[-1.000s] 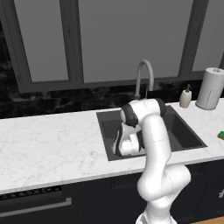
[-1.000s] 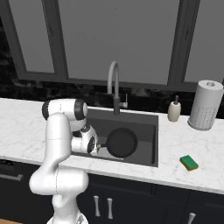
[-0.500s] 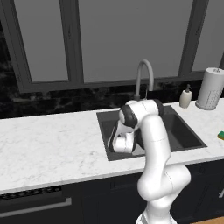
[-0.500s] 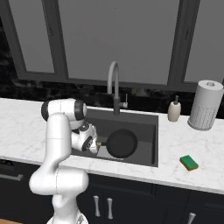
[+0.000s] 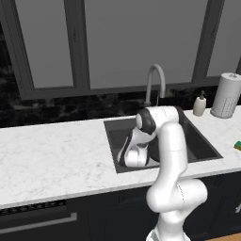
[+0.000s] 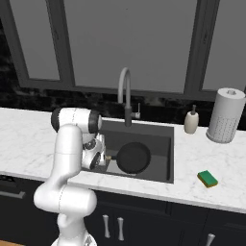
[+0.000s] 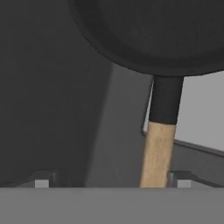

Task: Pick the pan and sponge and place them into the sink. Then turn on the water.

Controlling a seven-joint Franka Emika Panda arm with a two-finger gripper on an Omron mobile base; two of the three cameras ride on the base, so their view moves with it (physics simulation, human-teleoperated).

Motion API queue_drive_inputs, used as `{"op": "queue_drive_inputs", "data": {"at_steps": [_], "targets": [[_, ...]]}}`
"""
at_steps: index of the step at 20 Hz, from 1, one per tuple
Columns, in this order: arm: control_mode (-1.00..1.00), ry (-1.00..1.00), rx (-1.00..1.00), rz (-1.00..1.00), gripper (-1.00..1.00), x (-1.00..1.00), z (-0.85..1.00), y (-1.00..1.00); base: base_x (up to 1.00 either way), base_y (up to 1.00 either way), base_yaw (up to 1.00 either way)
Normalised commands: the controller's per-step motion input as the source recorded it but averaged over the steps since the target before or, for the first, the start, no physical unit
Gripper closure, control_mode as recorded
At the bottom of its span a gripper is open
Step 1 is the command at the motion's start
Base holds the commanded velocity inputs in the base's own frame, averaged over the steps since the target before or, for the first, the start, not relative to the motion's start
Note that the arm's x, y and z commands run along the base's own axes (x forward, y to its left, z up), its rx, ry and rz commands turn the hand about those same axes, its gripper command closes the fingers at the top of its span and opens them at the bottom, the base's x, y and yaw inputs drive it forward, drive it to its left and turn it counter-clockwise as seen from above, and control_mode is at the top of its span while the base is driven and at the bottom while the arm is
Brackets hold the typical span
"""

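Note:
The black pan [image 6: 133, 157] lies flat on the bottom of the dark grey sink [image 6: 161, 132], its wooden handle [image 6: 108, 157] pointing left toward my hand. My gripper [image 6: 102, 158] is down inside the basin at the left and stands open. In the hand view the pan [image 7: 153, 30] is ahead, and its handle [image 7: 157, 153] runs between my spread fingertips [image 7: 42, 182] without touching either. My gripper [image 7: 113, 181] holds nothing. The green sponge [image 6: 207, 178] sits on the counter to the right of the sink, also seen as the sponge [image 5: 238, 146]. No water is in view at the faucet [image 6: 125, 91].
A soap bottle [image 6: 191, 121] and a paper towel roll [image 6: 225, 115] stand at the back right of the white marble counter [image 6: 29, 139]. The sink's walls [image 5: 115, 139] close in around my hand. Dark windows rise behind the faucet [image 5: 155, 82].
My jaws are wide open around the pan's handle. The pan stays in the sink; the hand has shifted only slightly.

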Motion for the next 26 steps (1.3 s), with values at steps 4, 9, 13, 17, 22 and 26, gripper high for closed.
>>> {"op": "queue_drive_inputs", "data": {"at_steps": [4, 9, 13, 17, 22, 26], "targets": [[-1.0, -0.23, 0.09, 0.0, -1.0, -0.13, 0.68, -0.09, 0.0, 0.0, 0.0], [-1.0, 0.01, 0.12, 0.0, -1.0, 0.04, 0.94, -0.07, 0.0, 0.0, 0.0], [-1.0, 0.15, 0.03, -0.04, -1.0, -0.03, 0.63, 0.0, 0.0, 0.0, 0.0], [-1.0, 0.24, 0.0, -0.2, -1.0, -0.52, 0.26, 0.0, 0.0, 0.0, 0.0], [-1.0, 0.29, -0.01, -0.28, -1.0, -0.78, 0.2, 0.0, 0.0, 0.0, 0.0], [-1.0, 0.23, 0.0, -0.18, -1.0, -0.74, 0.38, 0.18, 0.0, 0.0, 0.0]]}}
